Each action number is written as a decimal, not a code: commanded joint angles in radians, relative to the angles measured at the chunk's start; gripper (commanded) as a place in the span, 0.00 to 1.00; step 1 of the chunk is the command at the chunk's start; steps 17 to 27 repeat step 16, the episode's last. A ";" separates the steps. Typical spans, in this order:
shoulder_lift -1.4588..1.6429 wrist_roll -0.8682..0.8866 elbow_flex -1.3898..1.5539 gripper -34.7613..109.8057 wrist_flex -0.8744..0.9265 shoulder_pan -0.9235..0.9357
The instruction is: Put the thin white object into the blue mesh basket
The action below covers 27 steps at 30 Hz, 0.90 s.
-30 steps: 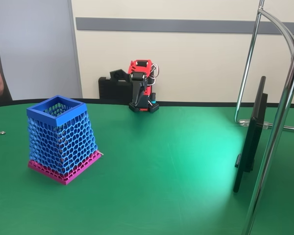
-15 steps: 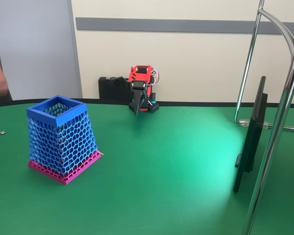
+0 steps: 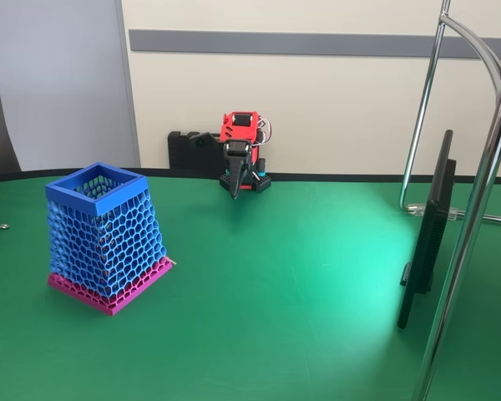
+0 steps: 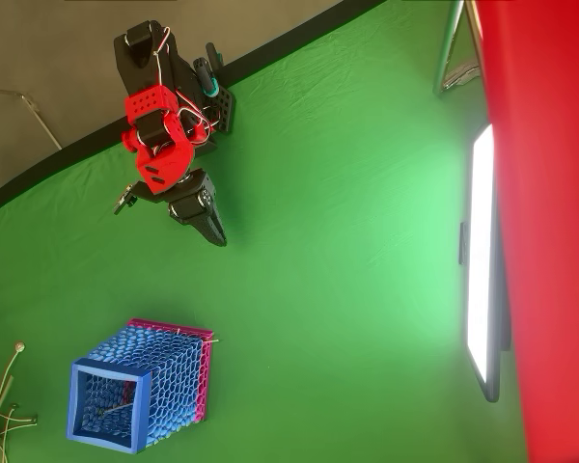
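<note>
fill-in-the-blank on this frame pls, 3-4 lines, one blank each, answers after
1. The blue mesh basket stands on a base coloured ____.
2. The table is covered in ____ cloth.
3. In the overhead view the gripper hangs over bare cloth, ____ the basket rather than over it.
4. In the overhead view the thin white object, with its small ball end, lies on the table ____ the basket.

Missing words: magenta-pink; green; apart from; outside
</note>
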 commanded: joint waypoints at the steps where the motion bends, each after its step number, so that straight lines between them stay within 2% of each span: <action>1: 0.008 0.003 0.008 0.25 0.008 -0.005; 27: 0.008 -0.006 0.008 0.25 0.008 -0.012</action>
